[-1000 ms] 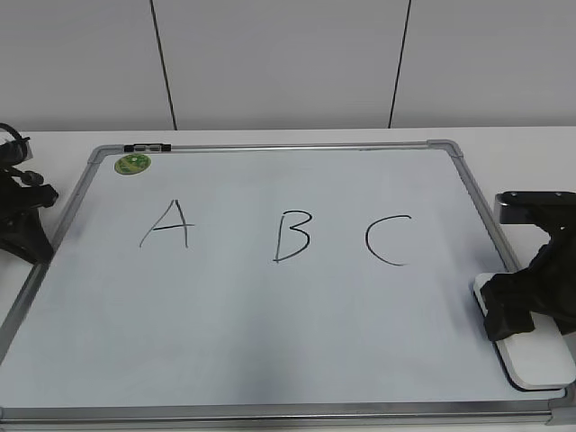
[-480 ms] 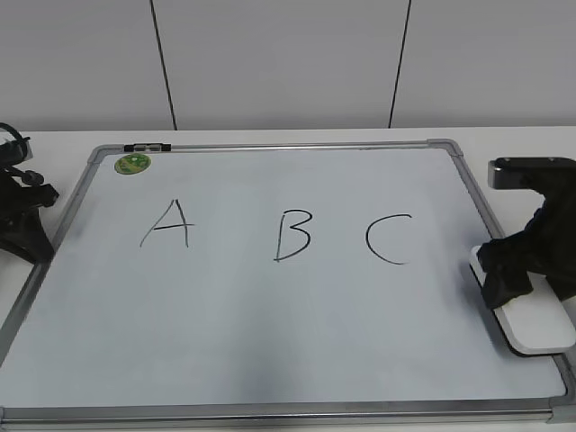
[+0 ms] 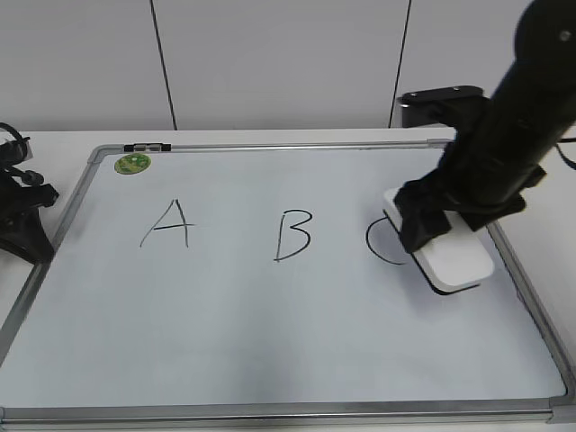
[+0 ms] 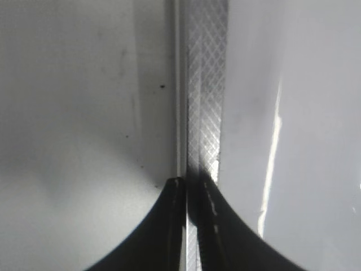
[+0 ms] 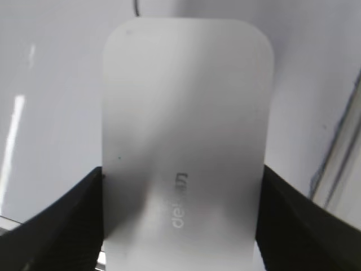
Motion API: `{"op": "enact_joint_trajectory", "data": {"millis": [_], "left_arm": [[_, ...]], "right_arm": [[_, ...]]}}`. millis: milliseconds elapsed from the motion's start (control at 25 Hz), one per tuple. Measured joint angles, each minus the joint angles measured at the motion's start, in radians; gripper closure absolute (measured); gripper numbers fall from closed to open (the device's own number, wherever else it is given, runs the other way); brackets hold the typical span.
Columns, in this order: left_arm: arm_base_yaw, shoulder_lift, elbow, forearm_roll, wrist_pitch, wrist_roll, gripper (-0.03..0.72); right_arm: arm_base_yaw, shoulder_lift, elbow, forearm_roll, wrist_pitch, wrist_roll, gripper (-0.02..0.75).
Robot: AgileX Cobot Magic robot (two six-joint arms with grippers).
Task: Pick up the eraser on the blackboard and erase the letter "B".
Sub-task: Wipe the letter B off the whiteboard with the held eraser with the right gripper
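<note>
While we look down from the wrist, our right gripper (image 5: 180, 220) has its two dark fingers (image 5: 62, 217) pinching the long sides of the eraser (image 5: 183, 141), grey lettering up. From outside, that gripper (image 3: 430, 227) holds the eraser (image 3: 450, 256) over the right part of the blackboard (image 3: 270, 342), covering the right side of the "C" (image 3: 382, 245); whether its underside touches the board, we cannot tell. We see the board's right frame edge (image 3: 522, 288) just beside the eraser, and bare white board in front, toward the near frame. To the left, the letter "B" (image 3: 292, 236) stands whole, with a strip of bare board between it and the "C". Beyond it the "A" (image 3: 166, 225) sits well apart.

Our left gripper (image 3: 22, 216) rests just outside the left frame, off the writing area; its wrist view shows the fingers (image 4: 169, 231) nearly pressed together, straddling the hatched metal frame rail (image 4: 206, 84).

Farther back, a green magnet (image 3: 132, 163) sits in the board's far left corner, near a small black clip (image 3: 148, 146) on the top frame. Behind lies a white table (image 3: 270, 137), then a pale panelled wall (image 3: 270, 63) with dark seams.
</note>
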Motion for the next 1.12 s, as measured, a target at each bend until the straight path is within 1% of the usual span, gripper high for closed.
{"op": "enact_joint_trajectory", "data": {"millis": [120, 160, 320, 440, 520, 600, 640, 840, 920, 1000, 1120], "left_arm": [[0.0, 0.0, 0.0, 0.0, 0.0, 0.0, 0.659], [0.0, 0.0, 0.0, 0.0, 0.0, 0.0, 0.659], [0.0, 0.0, 0.0, 0.0, 0.0, 0.0, 0.659], [0.0, 0.0, 0.0, 0.0, 0.0, 0.0, 0.659], [0.0, 0.0, 0.0, 0.0, 0.0, 0.0, 0.659], [0.0, 0.0, 0.0, 0.0, 0.0, 0.0, 0.659], [0.0, 0.0, 0.0, 0.0, 0.0, 0.0, 0.659], [0.0, 0.0, -0.002, 0.0, 0.0, 0.0, 0.659], [0.0, 0.0, -0.002, 0.002, 0.0, 0.0, 0.659], [0.0, 0.0, -0.002, 0.004, 0.0, 0.0, 0.659], [0.0, 0.0, -0.002, 0.004, 0.001, 0.0, 0.659]], "right_arm": [[0.066, 0.068, -0.105, 0.0, 0.025, -0.002, 0.197], [0.08, 0.094, -0.133, 0.0, 0.036, -0.003, 0.197], [0.118, 0.237, -0.333, 0.0, 0.121, -0.015, 0.197], [0.124, 0.328, -0.454, 0.0, 0.191, -0.028, 0.197], [0.124, 0.419, -0.573, 0.0, 0.254, -0.041, 0.197], [0.124, 0.44, -0.602, 0.0, 0.265, -0.042, 0.197], [0.124, 0.489, -0.669, 0.0, 0.288, -0.047, 0.197], [0.124, 0.622, -0.858, 0.0, 0.311, -0.048, 0.197], [0.124, 0.65, -0.89, 0.0, 0.312, -0.049, 0.197], [0.124, 0.702, -0.965, 0.0, 0.313, -0.049, 0.197], [0.124, 0.729, -0.989, 0.0, 0.313, -0.051, 0.198]]}}
